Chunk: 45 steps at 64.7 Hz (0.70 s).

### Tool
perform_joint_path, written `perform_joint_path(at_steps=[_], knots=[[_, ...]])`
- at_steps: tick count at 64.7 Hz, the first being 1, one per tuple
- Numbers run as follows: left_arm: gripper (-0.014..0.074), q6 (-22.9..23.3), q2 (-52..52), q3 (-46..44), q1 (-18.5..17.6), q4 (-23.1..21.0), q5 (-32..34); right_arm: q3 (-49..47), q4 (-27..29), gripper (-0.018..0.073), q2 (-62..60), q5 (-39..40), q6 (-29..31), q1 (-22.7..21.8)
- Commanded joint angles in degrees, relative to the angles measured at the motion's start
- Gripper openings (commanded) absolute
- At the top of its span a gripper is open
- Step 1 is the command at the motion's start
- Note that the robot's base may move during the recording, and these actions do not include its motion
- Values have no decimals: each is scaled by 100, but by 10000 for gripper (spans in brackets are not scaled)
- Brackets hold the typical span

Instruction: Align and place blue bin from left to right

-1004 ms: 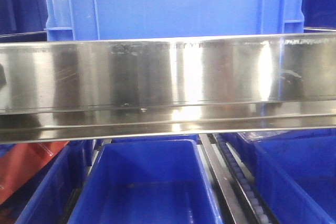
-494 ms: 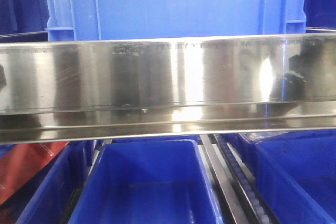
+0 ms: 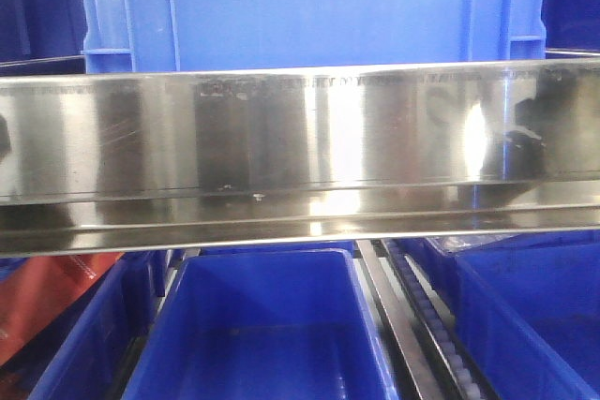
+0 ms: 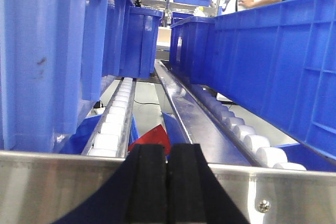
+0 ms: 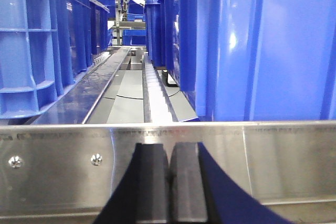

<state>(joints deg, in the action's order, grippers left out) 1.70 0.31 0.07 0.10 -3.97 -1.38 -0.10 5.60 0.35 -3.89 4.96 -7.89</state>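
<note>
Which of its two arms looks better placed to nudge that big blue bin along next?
Probably the right: its shut pincer sits close below the blue bin. The left pincer, also shut, faces an open roller lane between bins.

Glossy moulded blue plastic bin [image 3: 309,7] with smooth ribbed walls, behind a mirror-bright, faintly scratched stainless steel rail [image 3: 300,152]; smooth white plastic rollers [image 4: 113,121] in metal tracks; matt black rubbery gripper fingers [image 5: 152,182]

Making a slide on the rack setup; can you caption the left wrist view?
Closed left gripper at a steel rail, looking down roller tracks between blue bins.
</note>
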Motion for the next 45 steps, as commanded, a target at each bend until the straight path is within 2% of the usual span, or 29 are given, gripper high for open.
perform_joint_path(at_steps=[1, 45], knots=[[-111, -8, -31, -7, 24, -28, 102, 10, -54, -75, -35, 45, 45, -29], [-111, -8, -31, -7, 24, -28, 102, 10, -54, -75, -35, 45, 45, -29]])
